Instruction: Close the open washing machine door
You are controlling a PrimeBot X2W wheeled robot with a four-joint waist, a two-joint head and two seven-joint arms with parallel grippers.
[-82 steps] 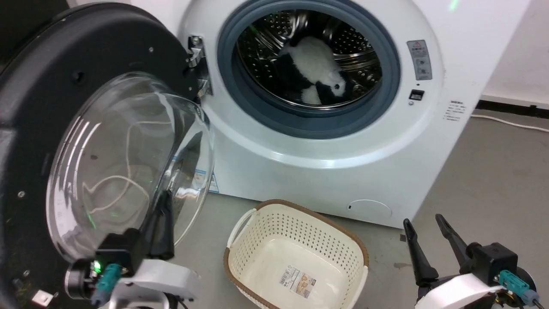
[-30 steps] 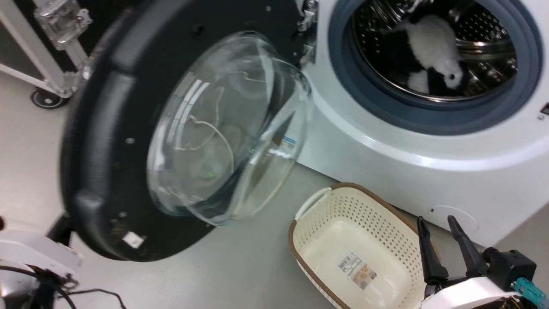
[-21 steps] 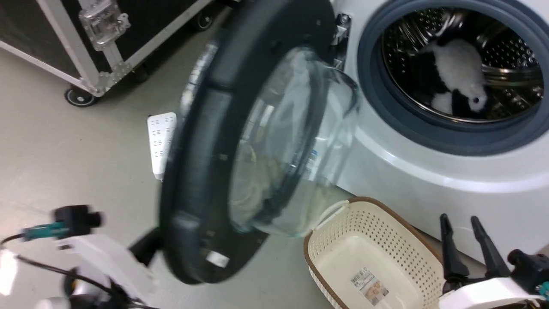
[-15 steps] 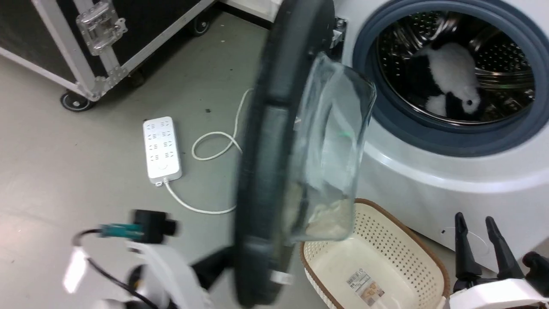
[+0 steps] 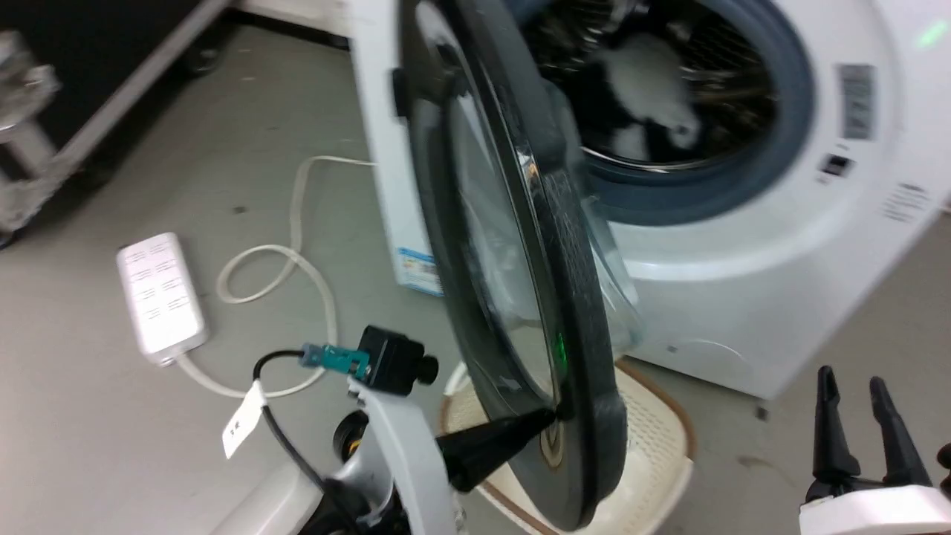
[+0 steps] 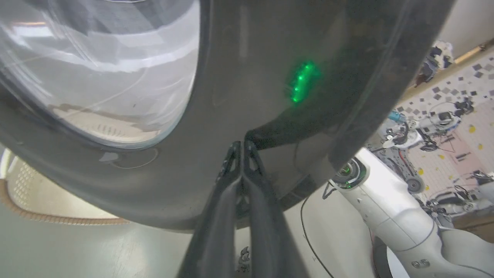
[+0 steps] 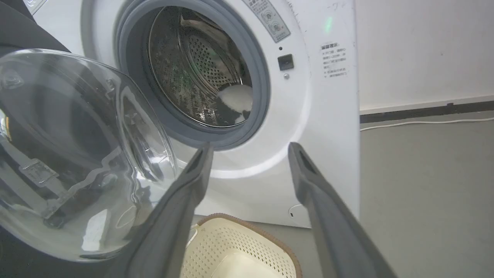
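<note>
The washing machine door (image 5: 520, 245) stands about half swung, its glossy black outer face toward me and its glass bowl (image 7: 77, 154) bulging toward the white washing machine (image 5: 743, 245). A black and white plush toy (image 5: 639, 96) lies in the steel drum. My left gripper (image 5: 553, 414) is shut, its tips pressed against the lower outer rim of the door (image 6: 247, 96); the left wrist view shows the fingers (image 6: 247, 170) together on the black frame. My right gripper (image 5: 852, 386) stands open at the lower right, apart from the machine, with nothing between its fingers (image 7: 308, 170).
A cream perforated laundry basket (image 5: 654, 453) sits on the floor under the door's lower edge. A white power strip (image 5: 160, 297) and its looped cable (image 5: 297, 260) lie on the grey floor to the left. A black wheeled case (image 5: 30, 126) stands at far left.
The door has swung from wide open to about halfway toward the drum opening, with my left gripper now behind it on its outer rim. The head camera has also turned.
</note>
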